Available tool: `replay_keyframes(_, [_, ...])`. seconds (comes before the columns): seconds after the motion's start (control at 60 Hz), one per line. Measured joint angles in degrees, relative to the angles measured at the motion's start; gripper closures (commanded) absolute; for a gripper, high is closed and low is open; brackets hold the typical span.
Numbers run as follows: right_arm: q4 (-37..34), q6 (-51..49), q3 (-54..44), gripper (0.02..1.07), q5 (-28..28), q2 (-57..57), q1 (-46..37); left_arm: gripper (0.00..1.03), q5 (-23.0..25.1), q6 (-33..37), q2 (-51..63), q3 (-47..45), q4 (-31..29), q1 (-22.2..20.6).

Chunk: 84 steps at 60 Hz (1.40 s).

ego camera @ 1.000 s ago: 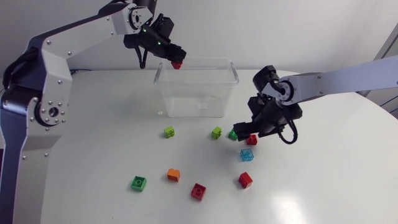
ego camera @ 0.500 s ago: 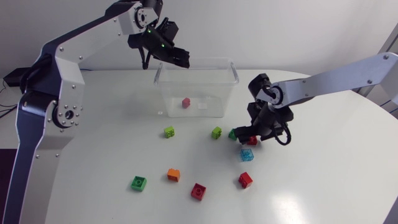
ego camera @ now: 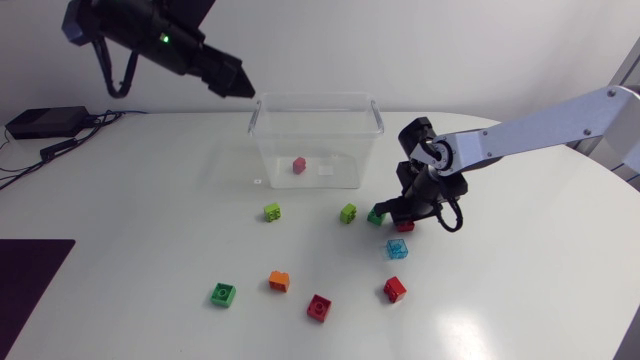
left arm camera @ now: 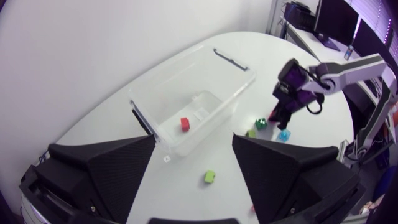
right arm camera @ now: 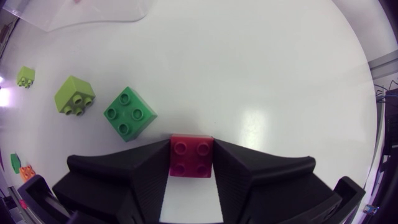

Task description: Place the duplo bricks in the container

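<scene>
1. The white table [ego camera: 170, 220] carries everything, with loose bricks strewn over its middle.
2. The clear container [ego camera: 268, 150] stands upright and open-topped toward the table's far side. In the head view its long axis runs side to side. One pink-red brick [ego camera: 298, 164] lies on its floor.
3. The left gripper [ego camera: 238, 86] hangs in the air off the container's far left corner. Its fingers are spread wide with nothing between them.
4. The right gripper [right arm camera: 191, 163] is down at the table, just off the container's near right corner. Its fingers press a dark red brick [right arm camera: 191, 155] from both sides.
5. That brick sits on the table with its studs up. It is a square two-by-two, so it has no long axis, and its sides lie flush with the fingers.
6. A green brick [right arm camera: 129, 113] lies just beside one fingertip, turned diagonally to the held brick. A lime brick [right arm camera: 74, 95] lies past it.
7. A pale blue brick [ego camera: 397, 249] lies near the gripper on its near side.
8. A second lime brick [ego camera: 272, 212], an orange brick [ego camera: 279, 281], a dark green brick [ego camera: 223, 294] and two red ones [ego camera: 319, 307] [ego camera: 395, 289] lie further off, well apart from each other.
</scene>
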Motion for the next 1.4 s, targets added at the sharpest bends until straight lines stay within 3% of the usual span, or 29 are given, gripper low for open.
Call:
replay_keyframes(0.183, [0.20, -0.02, -2.86, 0.81, 0.09, -3.45, 0.85, 0.18, 0.00, 5.31, -5.05, -17.14, 2.03, -0.24])
replay_keyframes(0.4, [-3.63, -0.24, -3.17, 0.81, 0.20, -13.16, 1.88, 0.18, -0.02, 9.44, -4.87, -28.63, 8.07, -0.74])
replay_keyframes(0.633, [-8.44, -0.22, 1.31, 0.81, 0.22, -19.19, 4.63, 0.18, 0.90, 11.34, 0.37, -29.68, 15.50, -1.36])
replay_keyframes(0.967, [-10.51, -0.22, 11.45, 0.81, 0.20, -20.11, 6.36, 0.18, 1.70, 11.72, 10.14, -29.90, 21.49, -3.39])
replay_keyframes(1.233, [-7.58, -0.22, 15.76, 0.81, 0.15, -18.40, 7.08, 0.21, 1.77, 11.72, 16.98, -29.90, 25.53, -3.37])
replay_keyframes(1.4, [-4.98, -0.24, 17.66, 0.81, 0.13, -14.78, 7.13, 0.32, 2.56, 11.72, 18.84, -29.86, 26.40, -3.39])
